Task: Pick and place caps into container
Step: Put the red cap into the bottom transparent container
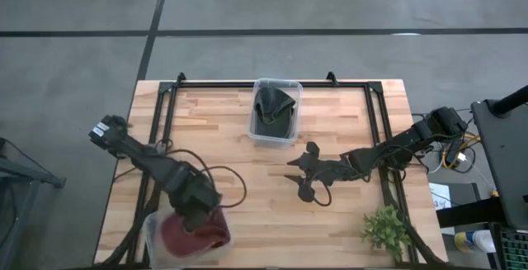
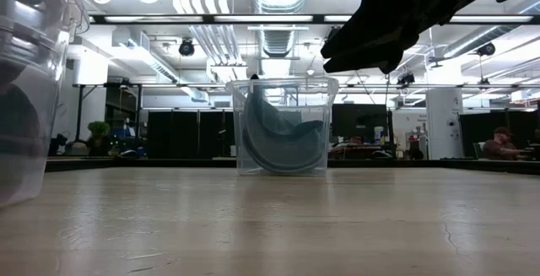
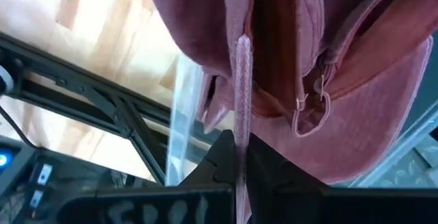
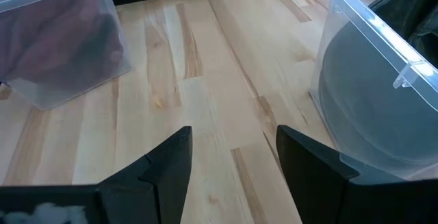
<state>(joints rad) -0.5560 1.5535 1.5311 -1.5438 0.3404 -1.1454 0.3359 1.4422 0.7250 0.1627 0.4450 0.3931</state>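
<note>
Your left hand (image 1: 200,217) hangs over the clear bin (image 1: 153,235) at the desk's (image 1: 223,130) near-left corner, pinching a maroon cap (image 1: 194,239) by its fabric. Only the left wrist view shows the pinch: the cap's strap and buckle (image 3: 311,101) dangle above the bin wall. Your right hand (image 1: 307,173) hovers mid-desk, fingers spread, holding nothing. An olive cap (image 1: 275,106) fills the far bin (image 1: 294,88). Bare wood lies between the two bins; a small plant (image 1: 386,229) stands at the near-right corner.
</note>
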